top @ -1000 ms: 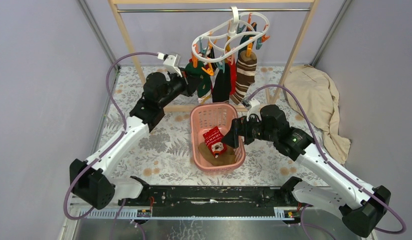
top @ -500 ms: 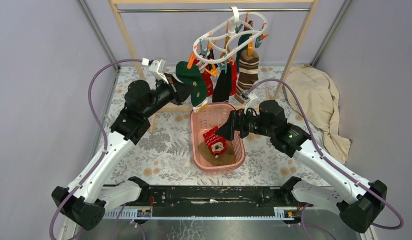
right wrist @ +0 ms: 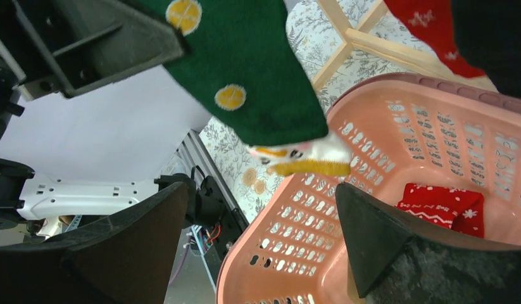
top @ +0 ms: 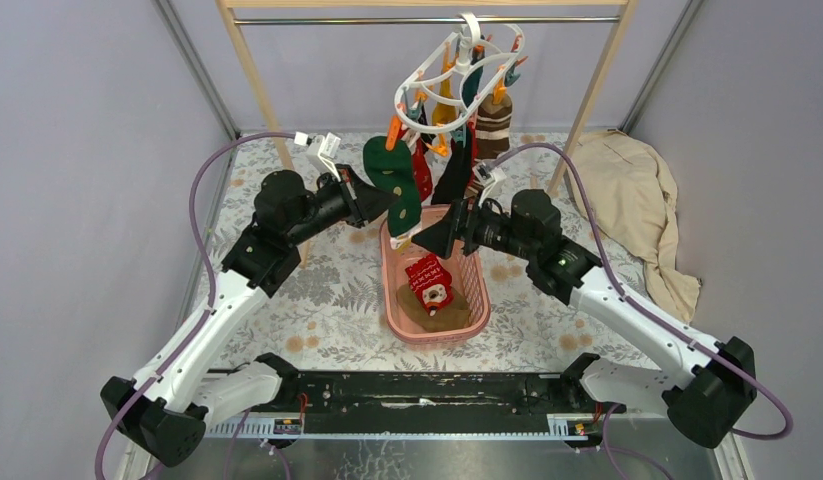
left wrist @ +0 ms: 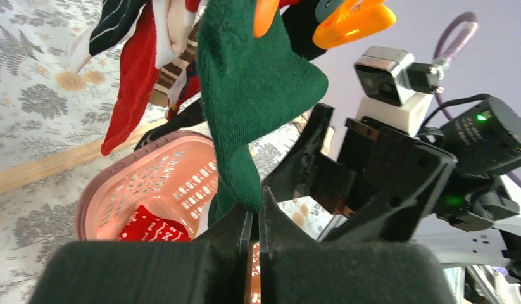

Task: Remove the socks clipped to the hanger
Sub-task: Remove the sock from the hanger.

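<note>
Pinches the dark green sock (left wrist: 245, 88) in the fully closed left hand (left wrist: 254, 218), below the orange clip (left wrist: 265, 14) fastening it to the tilted white hanger (top: 469, 32). Holds the right hand (right wrist: 261, 190) wide open, empty, near the sock's toe over the pink basket (right wrist: 397, 120).

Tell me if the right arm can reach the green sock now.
Probably yes. The right gripper is open, and the toe of the green sock hangs just ahead of its fingers over the basket, unblocked. The left gripper pinches that sock.

Pink basket (top: 437, 336) centre; beige cloth (top: 637, 195) right; wooden rack (top: 251, 70) behind.
</note>
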{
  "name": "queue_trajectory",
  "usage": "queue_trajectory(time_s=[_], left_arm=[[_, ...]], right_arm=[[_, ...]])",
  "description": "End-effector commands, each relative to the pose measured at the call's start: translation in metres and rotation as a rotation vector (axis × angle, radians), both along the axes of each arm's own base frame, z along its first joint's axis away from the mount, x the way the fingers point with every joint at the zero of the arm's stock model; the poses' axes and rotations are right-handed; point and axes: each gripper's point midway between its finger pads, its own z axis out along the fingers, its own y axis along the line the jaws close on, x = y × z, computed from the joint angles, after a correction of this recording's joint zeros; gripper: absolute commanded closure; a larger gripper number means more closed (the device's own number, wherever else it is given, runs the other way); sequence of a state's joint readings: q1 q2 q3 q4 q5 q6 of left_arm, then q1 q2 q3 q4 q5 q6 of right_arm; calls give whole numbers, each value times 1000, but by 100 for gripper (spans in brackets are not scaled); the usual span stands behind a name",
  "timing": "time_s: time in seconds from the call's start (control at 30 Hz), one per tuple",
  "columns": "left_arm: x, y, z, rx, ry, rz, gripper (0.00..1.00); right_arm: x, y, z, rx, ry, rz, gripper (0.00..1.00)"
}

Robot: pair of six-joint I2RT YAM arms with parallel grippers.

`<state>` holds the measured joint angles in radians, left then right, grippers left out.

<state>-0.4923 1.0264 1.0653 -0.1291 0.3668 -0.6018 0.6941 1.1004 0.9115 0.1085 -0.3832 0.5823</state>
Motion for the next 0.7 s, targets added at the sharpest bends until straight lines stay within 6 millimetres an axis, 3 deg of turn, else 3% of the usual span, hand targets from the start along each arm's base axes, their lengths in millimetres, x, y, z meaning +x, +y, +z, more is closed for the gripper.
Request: queue_trajectory(time_s=[0.0, 0.23, 0.43, 0.5, 0.67], left_arm=[[-15, -10, 16, -81, 1, -71, 95], [-22, -16, 28, -148, 16, -117, 94], [-26, -25, 35, -209, 33, -172, 94], [-26, -26, 34, -223, 41, -175, 94], [-26, -27, 33, -231, 47, -176, 91]], right_arm=[[16, 12, 36, 78, -103, -16, 6], [27, 17, 29, 37, -111, -23, 4], [24, 18, 24, 48, -112, -7, 4], [21, 20, 26, 57, -111, 13, 10], [13, 25, 29, 90, -110, 63, 40]])
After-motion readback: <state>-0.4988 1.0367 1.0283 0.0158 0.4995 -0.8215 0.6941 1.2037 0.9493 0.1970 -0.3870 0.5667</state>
